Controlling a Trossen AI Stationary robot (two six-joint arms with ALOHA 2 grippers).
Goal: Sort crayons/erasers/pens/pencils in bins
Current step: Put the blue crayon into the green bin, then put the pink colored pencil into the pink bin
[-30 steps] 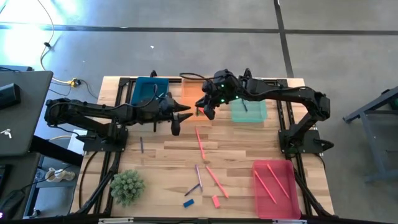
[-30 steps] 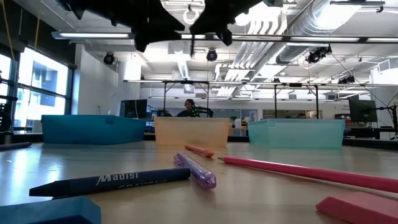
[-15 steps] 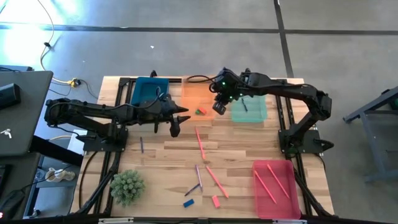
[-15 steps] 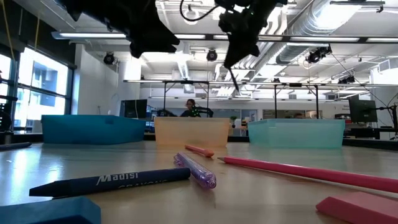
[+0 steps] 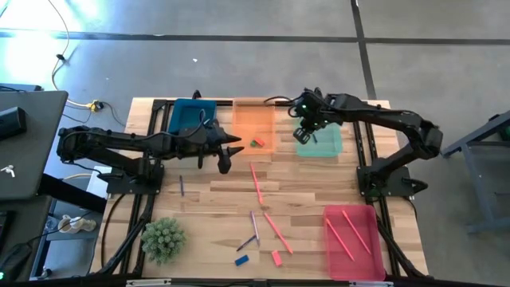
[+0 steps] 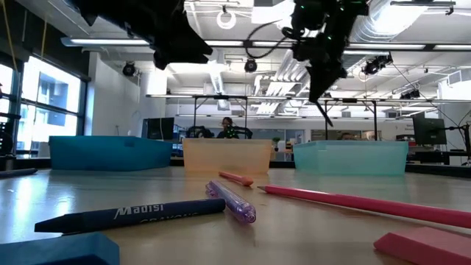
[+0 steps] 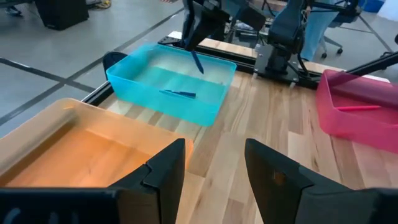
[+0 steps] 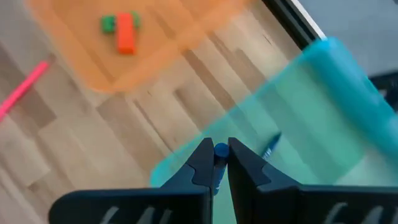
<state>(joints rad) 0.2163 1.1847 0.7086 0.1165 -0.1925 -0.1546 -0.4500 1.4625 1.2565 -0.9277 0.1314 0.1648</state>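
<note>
My right gripper (image 5: 305, 135) hangs above the near left corner of the teal-green bin (image 5: 322, 143), shut on a thin blue pen (image 7: 197, 61). A second blue pen (image 7: 177, 93) lies inside that bin. A green and a red eraser (image 5: 256, 143) lie in the orange bin (image 5: 254, 121). A blue eraser (image 5: 241, 260) and a pink one (image 5: 276, 257) lie on the wood near the table's near edge. My left gripper (image 5: 225, 162) waits open over the table, just near of the gap between the blue bin (image 5: 191, 116) and the orange bin. My right gripper pinches the blue pen's upper end (image 8: 220, 149) between its two fingers, coming from above and pointing down. The pen hangs clear below the fingers (image 6: 324, 112), slightly tilted, over the teal-green bin.
Pink sticks (image 5: 256, 185), a purple pen (image 5: 254, 226) and a dark crayon (image 5: 246, 242) lie scattered mid-table. A short purple stick (image 5: 182, 186) lies to the left, a green spiky plant (image 5: 163, 238) at the near left. The pink-red bin (image 5: 351, 242) holds two pink sticks.
My right gripper has travelled toward the table's right, from above the orange bin to above the teal-green bin, carrying the blue pen hanging below it. The erasers in the orange bin have come into view behind it.
</note>
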